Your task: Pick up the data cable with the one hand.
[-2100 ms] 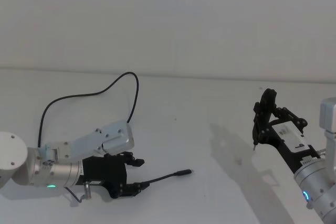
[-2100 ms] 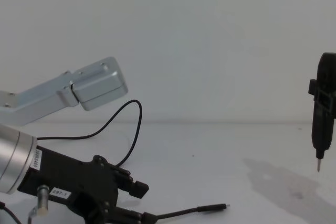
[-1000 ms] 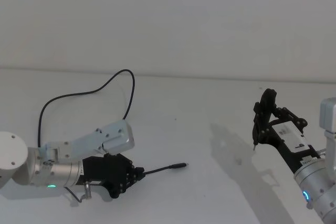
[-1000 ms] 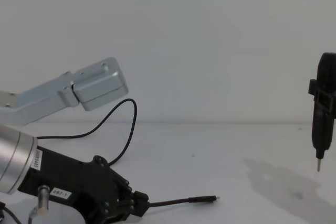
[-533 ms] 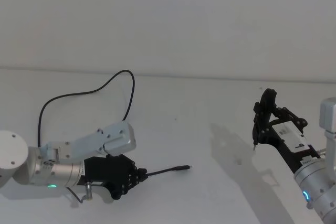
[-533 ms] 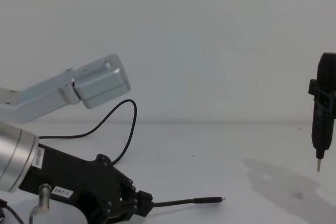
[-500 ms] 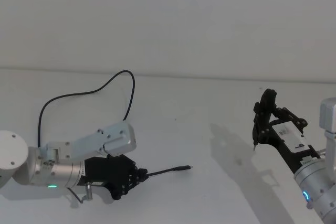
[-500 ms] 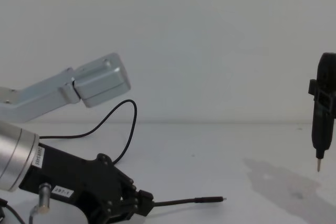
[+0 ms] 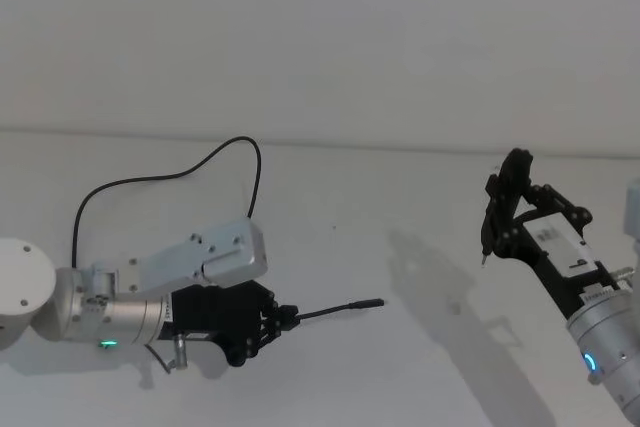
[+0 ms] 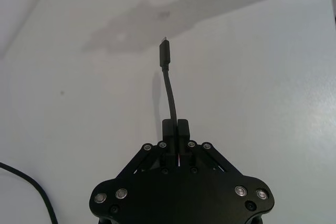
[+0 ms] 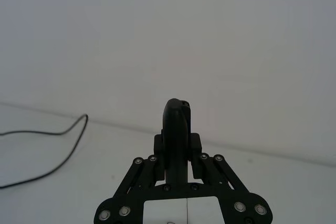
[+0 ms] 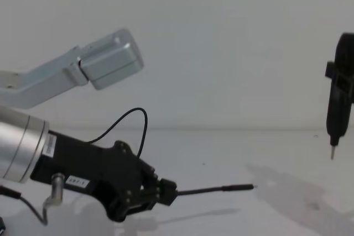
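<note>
- White table and a bare white wall frame the scene.
- Pinched near its tip, the data cable juts out level. Its plug hangs clear of the table with a shadow beneath, while the rest loops back across the table behind the arm.
- Low at the near left, the left gripper has its jaws closed tight on the cord a little behind the plug.
- Raised at the far right, well apart, the right gripper has its jaws clamped on a pointed tool.
- Risk: the thin cord may slide through the narrow pinch if the trailing loop drags or snags during a lift.
</note>
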